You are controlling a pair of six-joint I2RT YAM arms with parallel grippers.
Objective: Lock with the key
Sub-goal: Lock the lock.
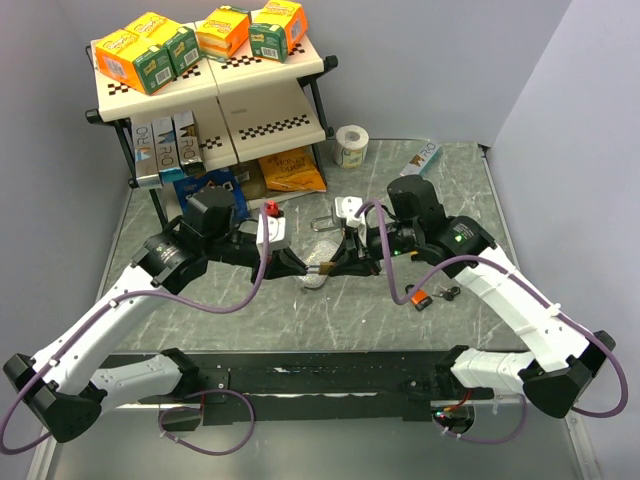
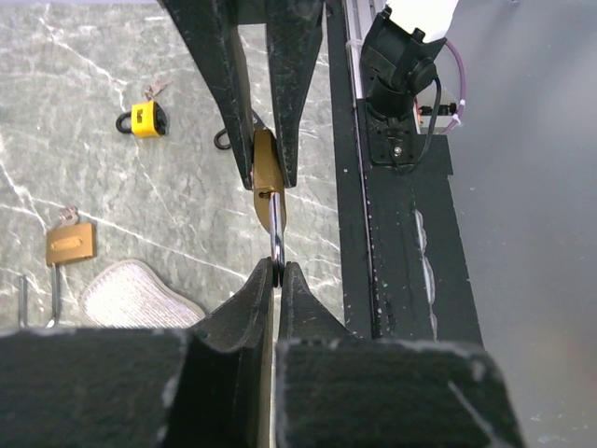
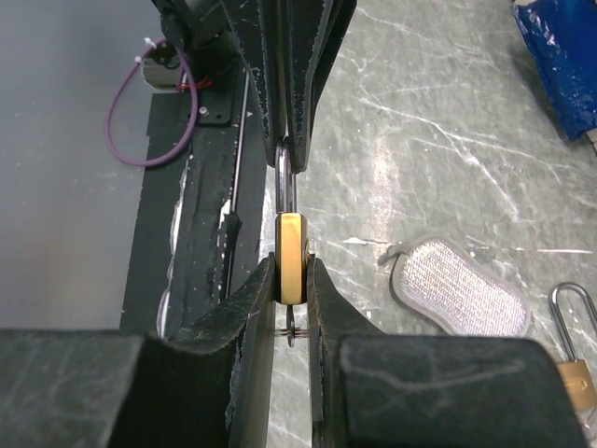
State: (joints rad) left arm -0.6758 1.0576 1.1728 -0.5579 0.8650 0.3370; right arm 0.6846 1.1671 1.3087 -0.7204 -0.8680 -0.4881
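A brass padlock (image 3: 292,245) is held in the air over the middle of the table (image 1: 300,310) between my two grippers. My right gripper (image 3: 293,271) is shut on the padlock's body; a small key (image 3: 292,329) sticks out of its underside between the fingers. My left gripper (image 2: 278,271) is shut on the silver shackle (image 2: 276,229), facing the right gripper tip to tip. In the top view the padlock (image 1: 328,266) sits between the left gripper (image 1: 318,268) and the right gripper (image 1: 338,262).
A mesh pad (image 1: 322,278) lies under the grippers. A small yellow padlock (image 2: 142,119) with keys lies right of centre (image 1: 420,298). Another brass padlock (image 2: 70,245) lies behind. A shelf (image 1: 215,80) with boxes, a toilet paper roll (image 1: 350,147) and a snack bag (image 1: 293,170) stand at the back.
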